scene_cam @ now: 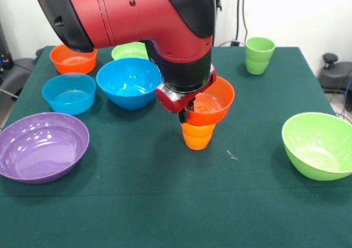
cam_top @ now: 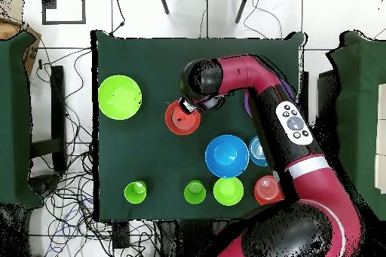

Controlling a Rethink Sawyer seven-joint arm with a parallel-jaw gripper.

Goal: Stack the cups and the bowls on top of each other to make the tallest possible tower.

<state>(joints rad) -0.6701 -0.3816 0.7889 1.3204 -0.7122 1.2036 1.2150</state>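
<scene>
On green table (scene_cam: 137, 193), no readable labels, gripper (scene_cam: 184, 111) seemingly gripping orange bowl (scene_cam: 215, 100)

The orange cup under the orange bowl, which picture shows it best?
The front view. There the orange cup stands on the green table, with the orange bowl sitting tilted on top of it, beside the gripper. In the overhead view the bowl covers the cup completely.

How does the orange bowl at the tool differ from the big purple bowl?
The orange bowl is smaller and sits tilted atop an orange cup; the purple bowl is wider, shallower and rests level on the table. The tool is at the orange bowl's rim; nothing touches the purple one. Both are glossy and empty.
</scene>
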